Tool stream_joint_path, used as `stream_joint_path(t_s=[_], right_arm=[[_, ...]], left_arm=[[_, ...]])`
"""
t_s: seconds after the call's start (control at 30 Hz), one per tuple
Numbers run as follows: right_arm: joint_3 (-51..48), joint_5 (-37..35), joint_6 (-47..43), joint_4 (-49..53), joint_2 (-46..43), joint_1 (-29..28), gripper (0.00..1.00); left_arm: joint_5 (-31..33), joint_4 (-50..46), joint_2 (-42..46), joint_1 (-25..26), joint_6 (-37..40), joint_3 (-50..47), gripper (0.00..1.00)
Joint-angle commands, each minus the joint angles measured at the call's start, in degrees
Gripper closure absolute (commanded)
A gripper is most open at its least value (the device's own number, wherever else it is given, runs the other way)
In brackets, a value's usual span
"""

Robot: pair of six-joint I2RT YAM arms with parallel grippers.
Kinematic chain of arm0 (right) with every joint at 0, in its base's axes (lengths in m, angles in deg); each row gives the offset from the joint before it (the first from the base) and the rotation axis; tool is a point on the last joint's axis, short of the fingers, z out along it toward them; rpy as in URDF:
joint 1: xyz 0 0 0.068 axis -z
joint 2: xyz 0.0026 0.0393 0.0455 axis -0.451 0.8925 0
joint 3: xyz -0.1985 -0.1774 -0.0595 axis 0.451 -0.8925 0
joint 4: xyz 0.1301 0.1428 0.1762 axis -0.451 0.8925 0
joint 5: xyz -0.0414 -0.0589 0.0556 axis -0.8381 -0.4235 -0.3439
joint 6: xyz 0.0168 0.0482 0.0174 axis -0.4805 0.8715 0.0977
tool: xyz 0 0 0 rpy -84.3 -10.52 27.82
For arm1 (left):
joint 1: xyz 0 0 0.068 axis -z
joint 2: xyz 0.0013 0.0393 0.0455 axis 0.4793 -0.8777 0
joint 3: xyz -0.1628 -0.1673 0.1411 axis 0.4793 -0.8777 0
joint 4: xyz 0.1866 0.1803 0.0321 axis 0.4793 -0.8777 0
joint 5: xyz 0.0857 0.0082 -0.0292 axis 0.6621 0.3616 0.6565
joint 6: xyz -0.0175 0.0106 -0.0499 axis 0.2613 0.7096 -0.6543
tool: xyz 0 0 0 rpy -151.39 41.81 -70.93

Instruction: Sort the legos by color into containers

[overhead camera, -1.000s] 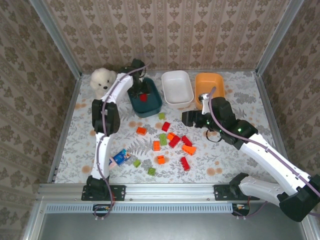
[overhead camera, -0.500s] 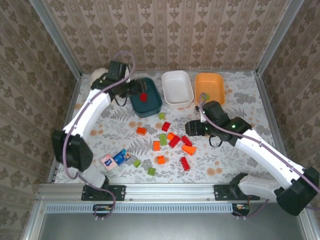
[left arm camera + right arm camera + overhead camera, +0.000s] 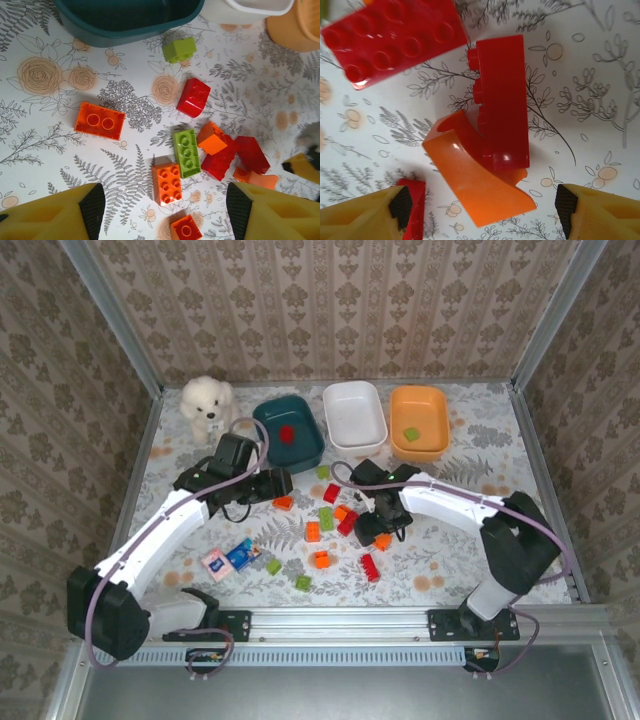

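Note:
Red, orange and light green legos lie scattered mid-table. My left gripper (image 3: 276, 484) hovers open over them, an orange six-stud brick (image 3: 167, 184) lying between its fingers, a green brick (image 3: 186, 153) beside that. My right gripper (image 3: 377, 528) is open and low over a curved orange brick (image 3: 477, 185) with a red brick (image 3: 502, 100) resting against it. The dark teal bin (image 3: 300, 455) holds a red brick (image 3: 287, 433). The white bin (image 3: 355, 435) looks bare. A green brick (image 3: 411, 433) lies in the orange bin (image 3: 420, 450).
A white plush dog (image 3: 205, 400) sits at the back left beside the teal bin. A blue-and-pink packet (image 3: 230, 560) lies near the front left. Papered walls with metal posts close in the table on three sides.
My left arm has pulled back from the teal bin, leaving a red brick inside, and moved up over the pile. My right arm came down over the pile's right side.

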State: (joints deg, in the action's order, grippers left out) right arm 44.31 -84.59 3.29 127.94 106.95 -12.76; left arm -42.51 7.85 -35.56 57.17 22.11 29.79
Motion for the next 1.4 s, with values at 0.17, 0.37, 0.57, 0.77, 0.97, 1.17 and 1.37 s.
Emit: stream_joint_path(t_s=[0.17, 0.37, 0.57, 0.77, 0.97, 1.17, 1.37], right_arm=[[3.82, -4.37, -2.66, 2.55, 6.61, -0.51, 0.25], [3.93, -3.36, -2.74, 2.45, 8.31, -1.53, 0.38], [2.04, -4.04, -0.69, 2.53, 7.99, -1.76, 0.48], [1.20, -5.15, 0.77, 4.15, 7.37, -1.81, 0.52], [0.09, -5.43, 1.80, 5.66, 5.39, -1.71, 0.50], [-1.27, -5.16, 2.88, 5.72, 4.15, -1.69, 0.56], [-1.35, -4.35, 3.46, 6.05, 3.37, -1.71, 0.64]], left_arm=[[0.54, -0.48, 2.56, 0.34, -2.46, -0.90, 0.32], [-1.13, 0.85, 3.45, 0.91, -2.53, -0.96, 0.32], [-5.37, 3.50, 4.11, 1.50, -2.80, -2.20, 0.32], [-6.93, 3.82, 4.93, 2.19, -2.77, -3.54, 0.32], [-6.82, 5.35, 4.61, 2.36, -3.74, -4.07, 0.32], [-6.89, 5.93, 3.39, 2.74, -3.63, -3.36, 0.32], [-8.46, 7.06, 2.27, 3.53, -3.17, -2.76, 0.32]])
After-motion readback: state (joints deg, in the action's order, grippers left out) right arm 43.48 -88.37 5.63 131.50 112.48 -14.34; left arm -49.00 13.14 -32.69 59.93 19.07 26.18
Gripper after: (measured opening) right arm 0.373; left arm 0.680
